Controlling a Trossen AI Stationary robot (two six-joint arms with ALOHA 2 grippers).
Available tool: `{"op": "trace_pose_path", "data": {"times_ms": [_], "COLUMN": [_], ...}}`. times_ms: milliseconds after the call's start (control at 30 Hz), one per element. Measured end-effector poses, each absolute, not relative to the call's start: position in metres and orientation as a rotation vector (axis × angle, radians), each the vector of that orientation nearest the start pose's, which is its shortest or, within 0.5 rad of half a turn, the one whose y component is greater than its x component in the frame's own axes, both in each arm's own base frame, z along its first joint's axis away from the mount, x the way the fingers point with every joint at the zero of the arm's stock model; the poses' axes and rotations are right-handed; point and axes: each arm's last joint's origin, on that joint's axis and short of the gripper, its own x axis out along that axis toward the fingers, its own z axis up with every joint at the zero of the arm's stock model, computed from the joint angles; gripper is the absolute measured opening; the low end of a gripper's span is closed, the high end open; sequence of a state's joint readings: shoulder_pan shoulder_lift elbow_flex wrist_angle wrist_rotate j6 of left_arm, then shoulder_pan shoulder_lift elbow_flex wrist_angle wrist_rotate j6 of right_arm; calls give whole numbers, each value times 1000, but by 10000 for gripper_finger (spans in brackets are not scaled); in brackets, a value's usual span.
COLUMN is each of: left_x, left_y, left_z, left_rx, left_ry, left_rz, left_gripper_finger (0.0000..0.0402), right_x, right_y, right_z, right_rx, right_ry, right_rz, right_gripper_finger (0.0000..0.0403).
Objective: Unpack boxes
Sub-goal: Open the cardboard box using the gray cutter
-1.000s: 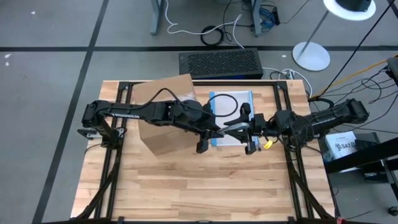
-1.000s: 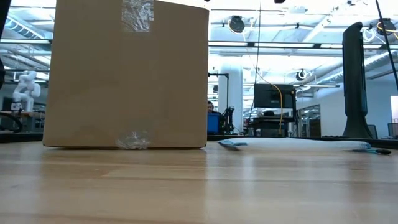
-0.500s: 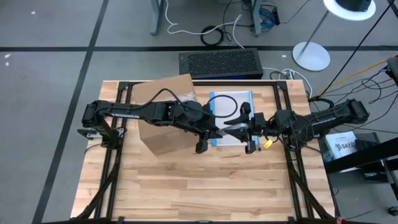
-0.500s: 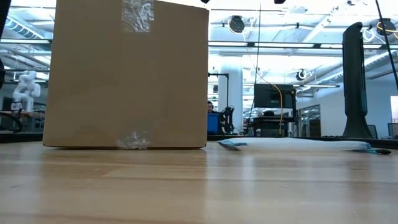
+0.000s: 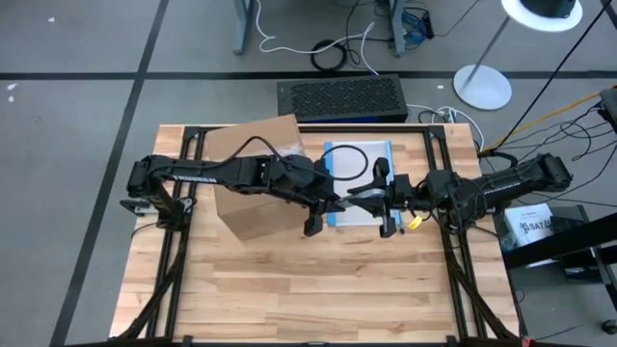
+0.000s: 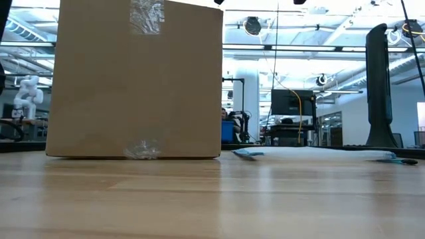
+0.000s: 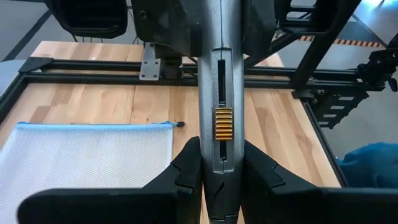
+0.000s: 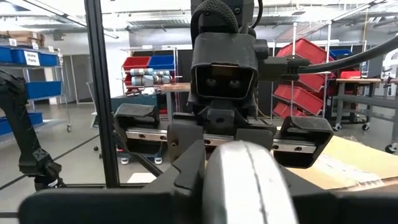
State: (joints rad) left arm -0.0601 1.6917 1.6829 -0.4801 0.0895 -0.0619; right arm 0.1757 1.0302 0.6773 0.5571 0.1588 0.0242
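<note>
The brown cardboard box (image 5: pixel 255 178) stands on its base at the table's far left, and it fills the left of the low view (image 6: pixel 136 79). Beside it to the right, a clear pouch with a blue edge (image 5: pixel 359 159) lies flat. Above the pouch's near edge a grey utility knife (image 5: pixel 364 196) with a gold slider (image 7: pixel 222 124) spans between my two grippers. My left gripper (image 5: pixel 339 200) is shut on one end, and my right gripper (image 5: pixel 382 199) is shut on the other. My left gripper pinches the knife's grey body (image 7: pixel 222 158) between its two fingers, below the gold slider. It comes from the table's left, slanting slightly down, with the fingers along the knife. The knife is lifted clear of the table. My right gripper has the knife's rounded grey end (image 8: pixel 244 174) between its two fingers (image 8: pixel 186 168), coming about level from the table's right. The fingers lie along the knife, which points away toward my left gripper.
A black grille-topped unit (image 5: pixel 342 98) sits beyond the table's far edge, with a lamp base (image 5: pixel 482 87) to its right. Black frame rails (image 5: pixel 453 251) run along the table's sides. Bare wood (image 5: pixel 318 289) covers the near half of the table.
</note>
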Motion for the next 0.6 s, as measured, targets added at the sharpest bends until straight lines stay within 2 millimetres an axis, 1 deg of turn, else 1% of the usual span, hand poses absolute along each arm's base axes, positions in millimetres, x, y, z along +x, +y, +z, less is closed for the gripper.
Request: {"op": "trace_pose_path", "data": {"times_ms": [167, 300, 600], "left_x": [382, 382, 382], "left_y": [-26, -26, -26], "left_z": [378, 378, 378], "left_rx": [-69, -68, -67], "left_ry": [494, 495, 498], "left_rz": [-135, -134, -135], "left_gripper_finger": [66, 66, 66], "right_x": [226, 227, 227], "right_y": [36, 36, 36], "right_z": [321, 320, 320], "right_rx": [56, 55, 23], "right_ry": [-197, -190, -192], "right_rz": [21, 18, 15], "right_gripper_finger": [79, 70, 70]}}
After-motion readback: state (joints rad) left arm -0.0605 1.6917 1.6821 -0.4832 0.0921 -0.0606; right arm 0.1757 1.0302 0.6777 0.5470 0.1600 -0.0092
